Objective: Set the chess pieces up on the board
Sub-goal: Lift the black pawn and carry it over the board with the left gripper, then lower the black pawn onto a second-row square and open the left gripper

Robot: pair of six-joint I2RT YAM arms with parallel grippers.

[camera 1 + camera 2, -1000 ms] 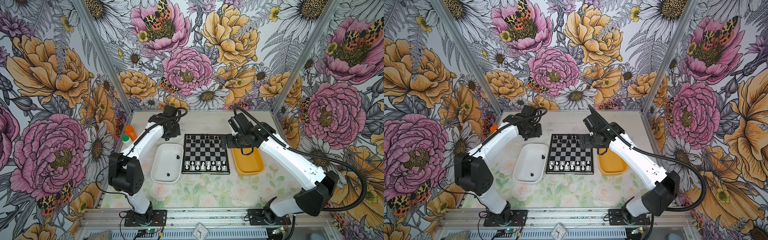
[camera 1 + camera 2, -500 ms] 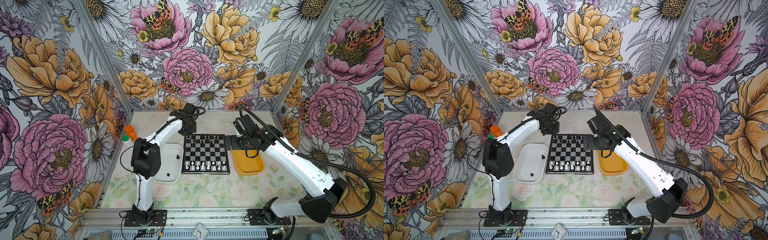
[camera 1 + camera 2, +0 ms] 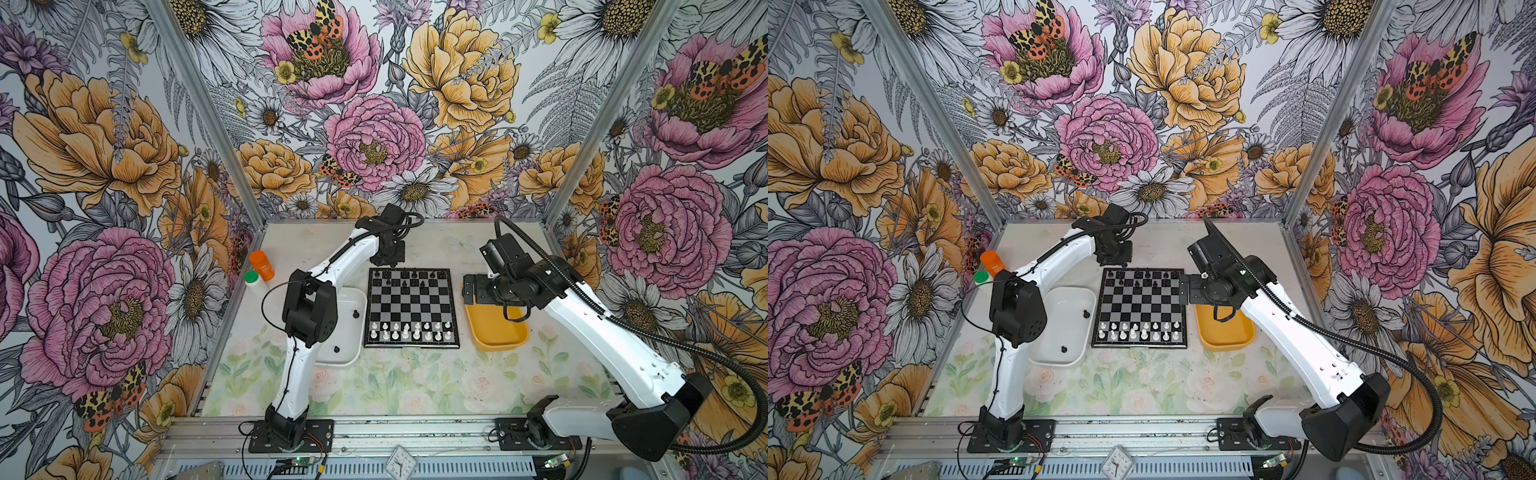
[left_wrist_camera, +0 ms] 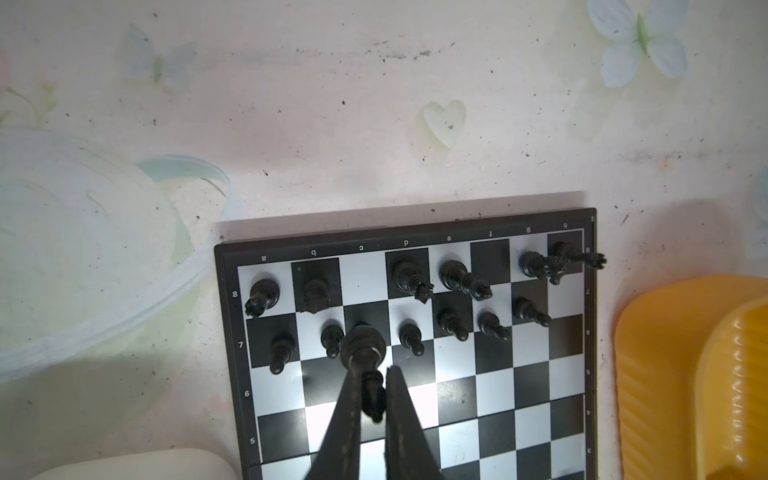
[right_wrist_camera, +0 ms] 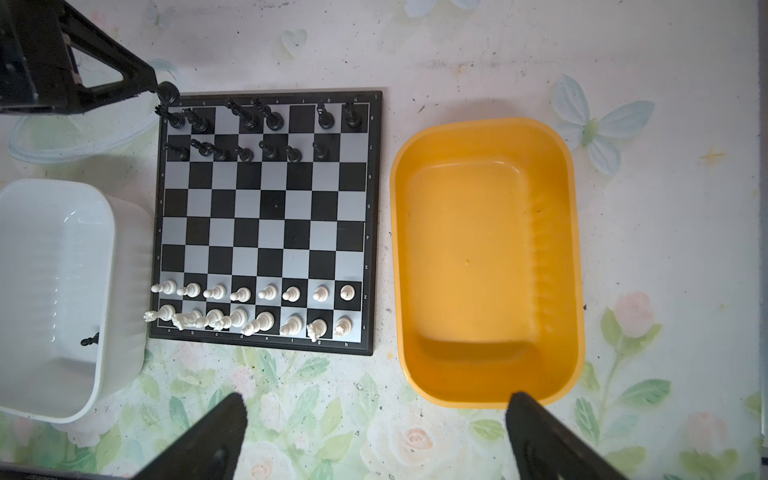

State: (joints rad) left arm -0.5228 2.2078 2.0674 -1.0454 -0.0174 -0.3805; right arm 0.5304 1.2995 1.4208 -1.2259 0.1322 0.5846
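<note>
Since a second ago the left arm has swung right. The left claw [image 3: 386, 258], which was above the far end of the white tray [image 3: 349, 332], now hangs at the far left corner of the board [image 3: 409, 307], and the elbow [image 3: 309, 307] has come in over that tray. The right claw [image 3: 473, 291] has moved right, off the board's far right corner, and hangs over the far end of the yellow tray [image 3: 490, 332]. Two loose pieces [image 3: 356, 314] lie in the white tray, as they did then. In both top views the left wrist block hides the fingers, so the grip cannot be read there. The left wrist view shows the left claw closed on a black piece [image 4: 360, 345], pinched by its upper part with the round base toward the board, over the c file of the two far rows. I cannot tell whether it touches the board. That view shows only the far part of the board. The right wrist view takes in the whole board: the black set [image 5: 249, 133], six in the far row and seven in the next, and the white set [image 5: 253, 307] filling the two near rows. It also shows the right claw's own fingers [image 5: 216, 428] spread wide and holding nothing, above the worktop [image 5: 324, 407] near the board and yellow tray.
</note>
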